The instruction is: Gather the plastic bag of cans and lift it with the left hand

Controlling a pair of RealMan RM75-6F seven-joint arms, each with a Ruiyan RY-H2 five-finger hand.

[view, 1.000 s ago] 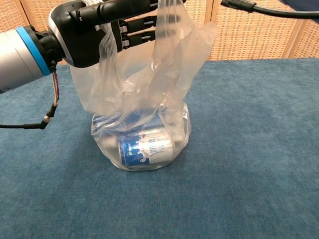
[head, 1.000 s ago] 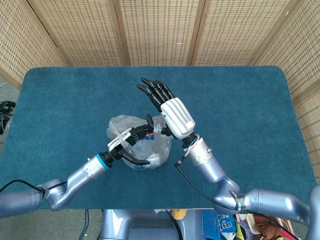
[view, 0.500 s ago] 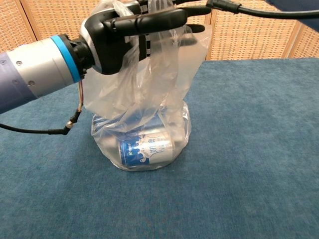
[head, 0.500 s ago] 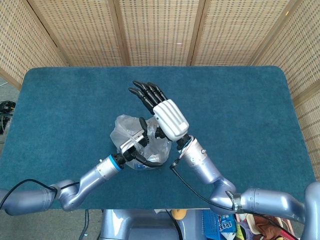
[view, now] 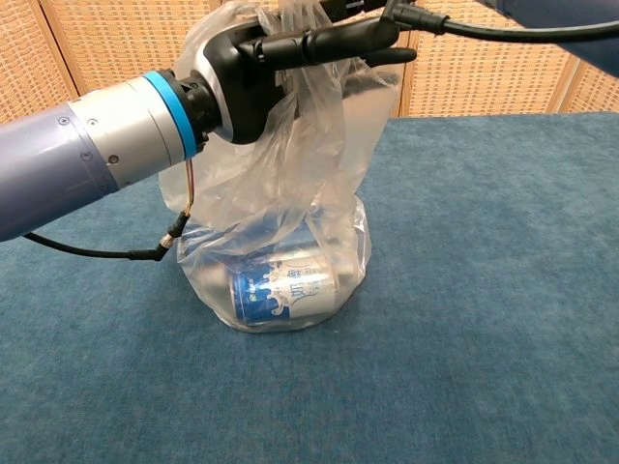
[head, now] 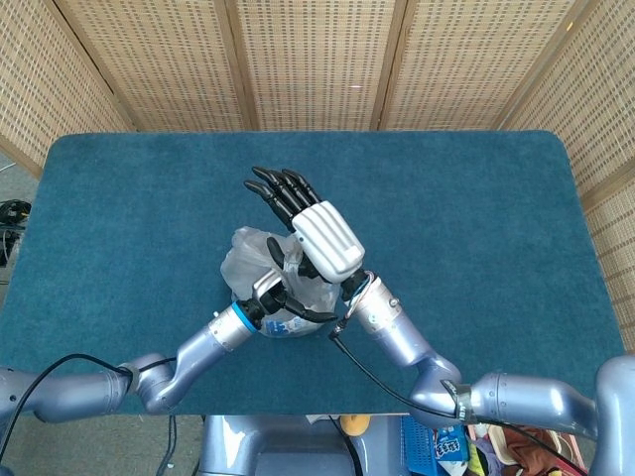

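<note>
At table centre, slightly toward 7 o'clock in the head view: clear plastic bag (head: 260,273) sits on the blue table (head: 476,218), base flat on the cloth. Chest view shows the bag (view: 280,232) upright, neck pulled up, at least one blue-and-white can (view: 282,289) lying on its side at the bottom; a second can behind it is partly hidden by film.

Left hand (head: 283,297): forearm comes in from 7 o'clock and reaches up toward 1 o'clock. In the chest view the left hand (view: 290,53) is at the top of the bag, black fingers (view: 334,41) extended roughly horizontal toward 3 o'clock, with bag film draped over and around them. Fingers are in contact with the upper film; whether they are truly clamped on it I cannot tell, since folds of plastic cover the palm side.

Right hand (head: 303,218): forearm enters from 5 o'clock, white hand back facing the camera, black fingers (head: 273,188) straight, slightly fanned, pointing toward 10–11 o'clock. Holds nothing. It hovers above the bag's 2 o'clock edge, just beside the left hand; contact with the film not resolvable. In the chest view only its cable and a sliver of it show at the top edge.
</note>
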